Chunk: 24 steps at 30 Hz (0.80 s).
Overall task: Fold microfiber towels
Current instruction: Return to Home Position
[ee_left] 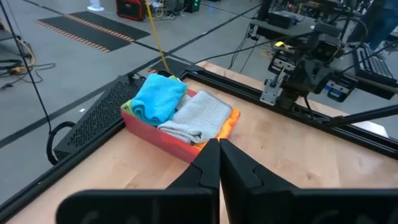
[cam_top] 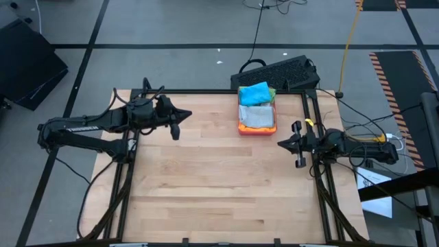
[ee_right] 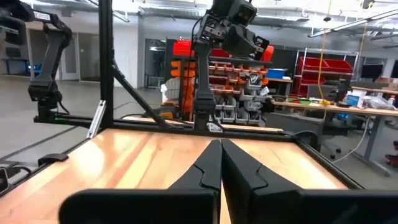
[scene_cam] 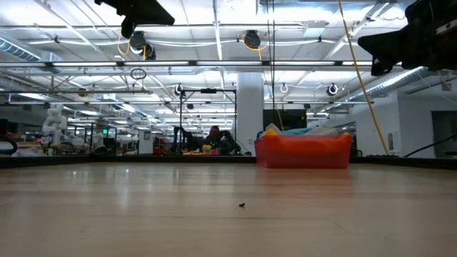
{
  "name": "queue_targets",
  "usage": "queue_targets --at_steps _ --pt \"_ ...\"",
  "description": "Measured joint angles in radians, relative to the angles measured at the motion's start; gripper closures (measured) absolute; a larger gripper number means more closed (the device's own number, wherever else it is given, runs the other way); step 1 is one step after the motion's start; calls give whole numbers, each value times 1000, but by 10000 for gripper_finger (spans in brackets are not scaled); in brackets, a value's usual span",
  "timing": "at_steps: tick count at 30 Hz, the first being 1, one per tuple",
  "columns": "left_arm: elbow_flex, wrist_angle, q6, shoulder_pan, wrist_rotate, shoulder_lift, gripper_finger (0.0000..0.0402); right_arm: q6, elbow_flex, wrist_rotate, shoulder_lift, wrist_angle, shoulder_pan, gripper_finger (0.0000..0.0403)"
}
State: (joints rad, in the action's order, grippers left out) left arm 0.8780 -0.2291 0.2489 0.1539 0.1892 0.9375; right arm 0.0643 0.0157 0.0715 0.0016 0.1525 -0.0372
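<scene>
Hanging clear above the counter (cam_top: pixel 206 192), both claws are idle and touch nothing. Clock bearings are read from the high view, with the dial centred on the counter's middle.

Left claw (cam_top: pixel 184 116): at 11 o'clock, pointing toward 3 o'clock. In its own wrist view the two fingers (ee_left: pixel 200 174) are pressed together tip to tip, clenched on nothing.

Right claw (cam_top: pixel 281 143): at 2 o'clock, near the counter's right edge, pointing toward 9 o'clock. Its fingers (ee_right: pixel 239 173) are likewise clenched and empty.

Tray (ee_left: pixel 155 135): red plastic, at 1 o'clock, close to the counter's far edge and apart from both claws. All the towels in view lie inside it.

- Blue towel (cam_top: pixel 255 94): folded into a soft roll, on top at the tray's 12 o'clock end.
- Grey towel (cam_top: pixel 258 118): folded flat, on top at the tray's 6 o'clock end, touching the blue one.
- Orange towel (ee_left: pixel 231 120): under the grey one, with its edge spilling over the tray's rim at that same end.
- Green towel (ee_left: pixel 127 107): only a sliver shows, beneath the blue one.

In the low view the cloth heap rises above the tray's rim.

Bulky case with a looped handle: dark, lying just beyond the counter's far edge, past the tray at 1 o'clock.
</scene>
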Motion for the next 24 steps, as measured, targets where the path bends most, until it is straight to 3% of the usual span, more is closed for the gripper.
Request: queue_targets --at_steps 6,16,24 --pt "0 2 1 0 9 0 396 20 -1 1 0 -111 0 403" --pt "0 -3 -17 0 9 0 394 23 -1 0 2 -120 -2 403" --pt "-31 18 -87 4 -99 0 398 53 -1 7 3 -110 -2 403"
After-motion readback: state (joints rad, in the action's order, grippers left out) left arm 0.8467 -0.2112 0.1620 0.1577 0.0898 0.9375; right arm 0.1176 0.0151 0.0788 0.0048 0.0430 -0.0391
